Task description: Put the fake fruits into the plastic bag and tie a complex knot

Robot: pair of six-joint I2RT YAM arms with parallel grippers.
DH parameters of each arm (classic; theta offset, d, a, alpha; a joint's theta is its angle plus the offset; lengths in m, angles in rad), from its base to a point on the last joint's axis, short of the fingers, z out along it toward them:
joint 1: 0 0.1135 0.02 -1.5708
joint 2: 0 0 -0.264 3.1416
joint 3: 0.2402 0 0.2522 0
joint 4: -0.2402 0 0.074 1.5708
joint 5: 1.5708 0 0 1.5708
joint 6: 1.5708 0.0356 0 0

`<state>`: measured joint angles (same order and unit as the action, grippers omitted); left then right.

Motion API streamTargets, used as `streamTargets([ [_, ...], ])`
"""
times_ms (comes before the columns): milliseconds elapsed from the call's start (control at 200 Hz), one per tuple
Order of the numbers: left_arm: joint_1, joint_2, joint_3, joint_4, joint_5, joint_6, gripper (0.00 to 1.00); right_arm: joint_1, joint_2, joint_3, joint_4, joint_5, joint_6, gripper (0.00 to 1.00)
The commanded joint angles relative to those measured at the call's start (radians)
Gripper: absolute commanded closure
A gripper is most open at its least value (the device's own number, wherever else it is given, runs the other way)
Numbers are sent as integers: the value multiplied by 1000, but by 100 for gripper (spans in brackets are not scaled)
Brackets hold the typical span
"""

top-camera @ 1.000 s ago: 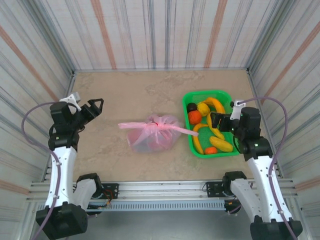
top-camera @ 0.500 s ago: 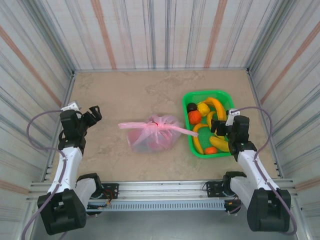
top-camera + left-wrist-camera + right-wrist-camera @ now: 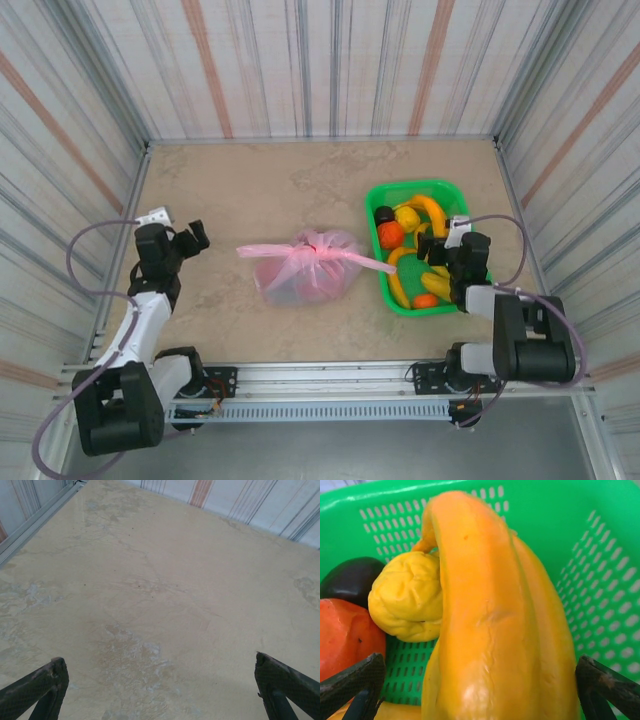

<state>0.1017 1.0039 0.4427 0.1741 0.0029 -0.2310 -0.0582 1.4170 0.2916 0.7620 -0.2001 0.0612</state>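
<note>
One yellow banana (image 3: 490,610) lies directly before the wide-open right end effector (image 3: 477,666).

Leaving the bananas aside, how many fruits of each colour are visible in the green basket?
dark brown fruit: 1
lumpy yellow fruit: 1
red-orange fruit: 1
small orange fruit: 1
Total: 4

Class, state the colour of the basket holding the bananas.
The basket is bright green, shown best in the right wrist view.
</note>
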Motion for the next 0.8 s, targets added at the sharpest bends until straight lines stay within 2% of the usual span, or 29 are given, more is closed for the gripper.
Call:
streamTargets([
  [0, -34, 29, -29, 109, -53, 83, 1, -19, 98, 25, 192, -59, -34, 1],
  [50, -55, 48, -41, 158, -54, 104, 1, -20, 137, 20, 248, -60, -29, 1],
  [215, -104, 145, -65, 346, -14, 181, 1, -37, 127, 99, 67, -28, 3, 1],
  [311, -127, 202, -67, 411, -17, 245, 1, -35, 129, 92, 88, -12, 10, 1],
  [536, -120, 315, -130, 637, -7, 287, 1, -11, 128, 104, 65, 91, 20, 1],
  [701, -117, 526, -161, 909, 5, 296, 1, -9, 128, 104, 67, 96, 20, 1],
  [721, -115, 528, -149, 892, -2, 293, 1, -7, 127, 103, 67, 106, 18, 1],
  [771, -102, 483, -85, 678, -17, 256, 1, 10, 125, 99, 70, 135, 10, 1],
  [796, -97, 486, -58, 638, -38, 237, 1, 16, 124, 98, 73, 148, 8, 1],
])
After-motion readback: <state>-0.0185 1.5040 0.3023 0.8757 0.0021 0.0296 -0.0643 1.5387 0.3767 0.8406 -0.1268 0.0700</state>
